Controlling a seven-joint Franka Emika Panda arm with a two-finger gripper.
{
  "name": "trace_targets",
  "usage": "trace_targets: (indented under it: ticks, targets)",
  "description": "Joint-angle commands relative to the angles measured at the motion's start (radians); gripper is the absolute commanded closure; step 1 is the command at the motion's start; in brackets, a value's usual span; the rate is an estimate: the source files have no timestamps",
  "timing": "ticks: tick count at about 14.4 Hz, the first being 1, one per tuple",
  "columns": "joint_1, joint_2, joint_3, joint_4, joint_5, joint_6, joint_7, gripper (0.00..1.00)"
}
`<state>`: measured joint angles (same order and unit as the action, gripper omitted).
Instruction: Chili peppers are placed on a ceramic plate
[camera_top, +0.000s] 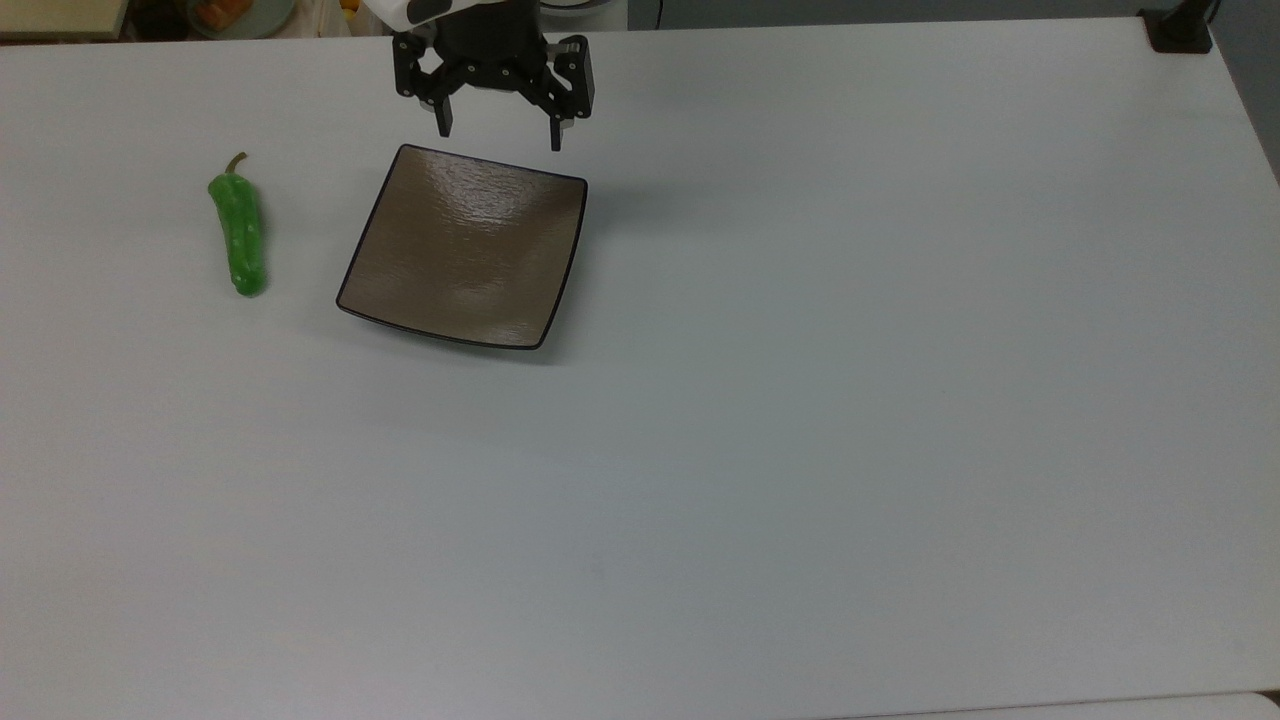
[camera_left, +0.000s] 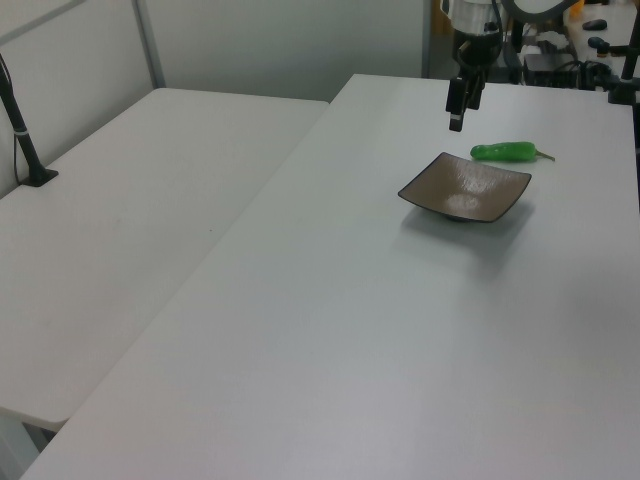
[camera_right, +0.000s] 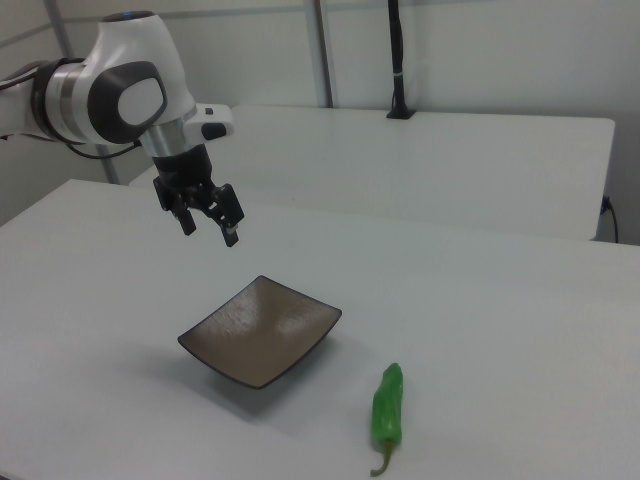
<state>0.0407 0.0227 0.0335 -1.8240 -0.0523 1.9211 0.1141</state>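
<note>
A bright green chili pepper lies on the white table to the top view's left of the plate, its stem pointing up in that view; it also appears as the pepper and the pepper. The square brown ceramic plate sits bare on the table, seen too as the plate and the plate. My gripper hangs open above the table just beyond the plate's upper edge in the top view, fingers pointing down with nothing between them. The gripper is well apart from the pepper.
The white table stretches wide to the top view's right and below the plate. A second white table adjoins it in the left view. A black post base stands at the top view's upper right corner. Clutter lies beyond the table's far edge.
</note>
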Motion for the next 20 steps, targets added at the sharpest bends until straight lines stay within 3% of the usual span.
trace_targets:
  ticks: [1,6,12,17,20]
  targets:
    - [0.016,-0.024,-0.023,-0.035,-0.015,0.01,-0.091,0.0]
    - [0.008,-0.024,-0.055,-0.035,-0.018,0.004,-0.26,0.0]
    - [0.008,-0.023,-0.184,-0.037,-0.035,0.021,-0.428,0.0]
    - [0.007,0.002,-0.285,-0.067,-0.035,0.129,-0.52,0.0]
    - [-0.013,0.055,-0.311,-0.083,-0.035,0.223,-0.565,0.0]
